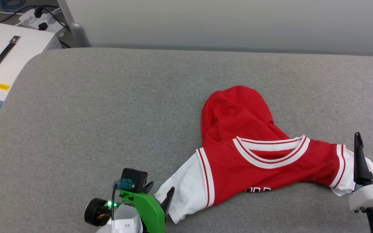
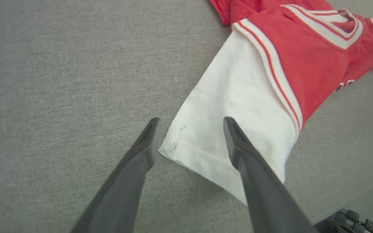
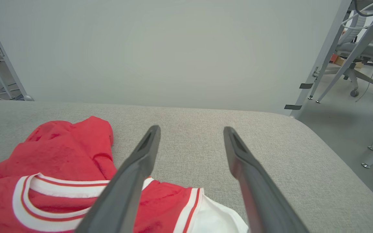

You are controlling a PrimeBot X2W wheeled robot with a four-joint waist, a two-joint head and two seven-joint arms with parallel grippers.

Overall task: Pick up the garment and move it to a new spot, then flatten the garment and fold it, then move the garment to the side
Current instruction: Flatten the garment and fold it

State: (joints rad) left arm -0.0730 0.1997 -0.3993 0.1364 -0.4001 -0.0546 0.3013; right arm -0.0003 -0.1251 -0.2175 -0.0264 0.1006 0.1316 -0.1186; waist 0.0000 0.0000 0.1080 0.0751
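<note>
Garment (image 1: 254, 155) on grey tbl (image 1: 108, 97), white box (image 1: 21, 42) far L.

the garment (image 1: 254, 161) is a red jersey with white short sleeves and red-and-white striped trim. it lies rumpled, not flattened, on the near right part of the grey worktop (image 1: 108, 113). its striped collar (image 1: 270, 152) faces up, about midway across the shirt. beyond the collar the red body is bunched into a rounded hump towards the far side. the left sleeve (image 2: 238, 106) spreads fairly flat towards the near left, with a small dark mark at its cuff corner. the right sleeve (image 3: 219, 216) lies crumpled at the right end. a sliver of white-outlined lettering (image 1: 257, 189) peeks out at the near edge.
</note>
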